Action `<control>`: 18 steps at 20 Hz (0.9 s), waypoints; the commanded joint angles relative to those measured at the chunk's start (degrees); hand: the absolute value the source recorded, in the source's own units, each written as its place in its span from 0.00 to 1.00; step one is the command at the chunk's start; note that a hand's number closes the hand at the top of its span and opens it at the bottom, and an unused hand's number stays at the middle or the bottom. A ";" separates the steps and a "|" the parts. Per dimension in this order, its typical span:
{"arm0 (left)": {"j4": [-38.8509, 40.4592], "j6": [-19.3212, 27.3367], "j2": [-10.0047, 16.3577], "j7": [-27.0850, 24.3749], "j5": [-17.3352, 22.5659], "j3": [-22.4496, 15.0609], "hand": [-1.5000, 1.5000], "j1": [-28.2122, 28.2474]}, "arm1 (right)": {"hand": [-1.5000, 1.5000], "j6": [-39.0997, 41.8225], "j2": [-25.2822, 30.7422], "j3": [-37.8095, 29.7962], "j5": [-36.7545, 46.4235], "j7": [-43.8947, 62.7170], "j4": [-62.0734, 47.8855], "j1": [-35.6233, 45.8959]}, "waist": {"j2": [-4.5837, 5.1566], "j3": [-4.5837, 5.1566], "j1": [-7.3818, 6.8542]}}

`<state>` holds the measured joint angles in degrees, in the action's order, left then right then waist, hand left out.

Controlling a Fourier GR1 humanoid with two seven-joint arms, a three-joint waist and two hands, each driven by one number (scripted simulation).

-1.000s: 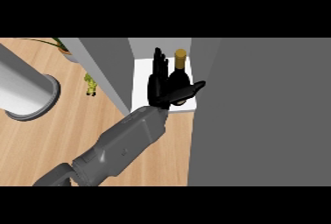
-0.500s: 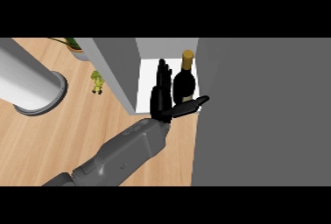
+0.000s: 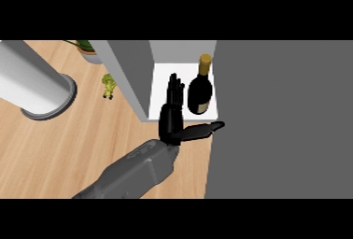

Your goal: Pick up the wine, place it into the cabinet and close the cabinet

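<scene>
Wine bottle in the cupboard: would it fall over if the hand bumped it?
Probably, yes: the wine bottle is tall and narrow, standing upright on the white shelf, so a sideways nudge could tip it. It looks like glass, so likely stiff, slippery and breakable. The open left hand is close beside it.

Pale wooden floor (image 3: 48,154); potted plant (image 3: 87,50)

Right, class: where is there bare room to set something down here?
Bare wooden floor lies between the grey cylinder and the forearm. The cabinet shelf is crowded: the wine bottle and the open left hand fill it.
</scene>
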<state>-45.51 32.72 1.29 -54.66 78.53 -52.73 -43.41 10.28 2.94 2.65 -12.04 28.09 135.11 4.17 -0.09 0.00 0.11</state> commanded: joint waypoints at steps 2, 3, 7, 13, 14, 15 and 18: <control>-9.70 0.95 4.40 1.85 -6.26 -1.44 0.00 6.71 | 0.00 -1.85 -0.81 2.35 2.25 2.06 1.39 1.07 | -0.10 0.01 -0.39; -8.12 0.55 1.22 0.55 -7.77 -0.51 0.00 5.95 | 0.00 -0.95 1.28 -2.26 -2.78 3.53 0.28 2.62 | 0.00 0.00 -0.12; -18.86 0.47 7.20 2.66 -11.48 -3.57 0.00 12.39 | 0.00 -1.17 0.58 -2.51 -0.57 0.57 -1.58 2.15 | -0.09 -0.01 -0.67; -32.54 2.72 15.46 9.98 -16.77 -1.73 0.00 15.82 | 0.00 0.17 1.06 -1.14 0.30 0.35 2.15 -0.94 | -0.07 -0.01 -0.26; -34.67 2.26 17.79 10.55 -17.51 -1.94 0.00 16.90 | 0.00 -1.66 1.03 -0.74 -0.55 3.85 2.58 2.08 | -0.08 0.00 -0.41; -41.62 2.79 22.45 11.22 -16.43 -2.90 0.00 19.01 | 0.00 2.80 3.02 -3.79 -5.37 1.00 1.42 -2.10 | -0.25 -0.07 -0.81; -44.42 -1.29 25.57 11.95 -17.10 -1.23 0.00 20.16 | 1.00 7.45 5.82 -2.43 -5.30 -0.18 -0.10 -1.28 | -0.12 -0.04 -0.63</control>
<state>-81.95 32.46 21.46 -45.21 62.58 -54.77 -25.51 13.57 6.28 0.49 -15.35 28.84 135.60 3.72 -0.21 -0.04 -0.49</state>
